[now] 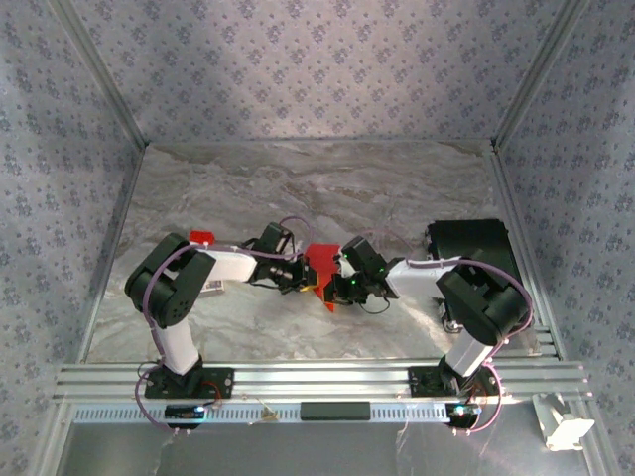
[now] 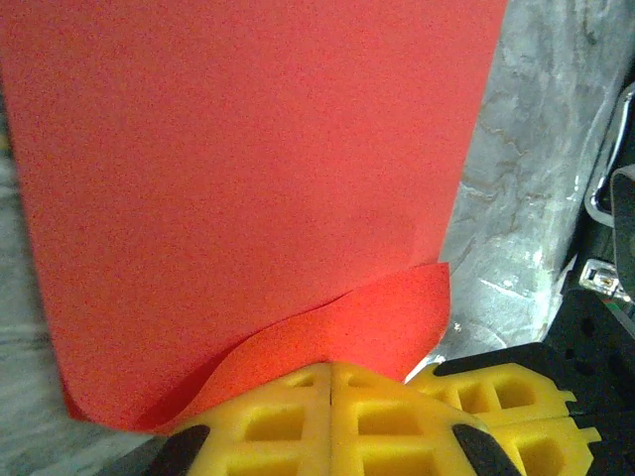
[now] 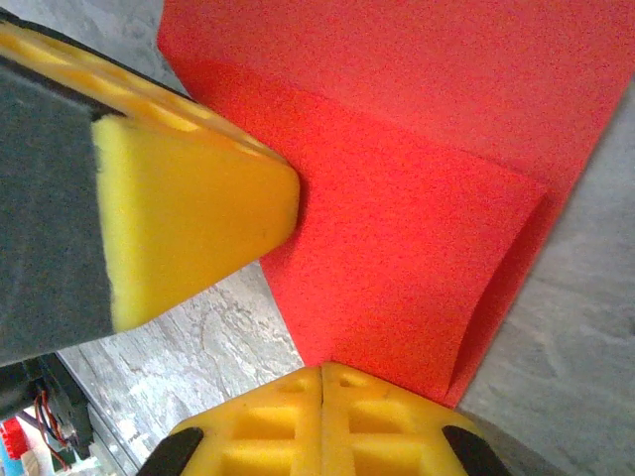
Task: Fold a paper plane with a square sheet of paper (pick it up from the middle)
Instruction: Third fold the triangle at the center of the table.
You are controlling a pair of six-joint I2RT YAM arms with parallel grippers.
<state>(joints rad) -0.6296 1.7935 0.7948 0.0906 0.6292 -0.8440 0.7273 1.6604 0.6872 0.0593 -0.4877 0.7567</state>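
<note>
Left gripper [image 2: 330,372], right gripper [image 3: 320,375] both pinch red sheet [image 1: 319,263], folded, layers curling apart.

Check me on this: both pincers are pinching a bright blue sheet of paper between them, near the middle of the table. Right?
Not quite. The sheet of paper is bright red, not blue, as the left wrist view shows. The rest holds: the left pincer and the right pincer both pinch it, near the middle of the table.
</note>
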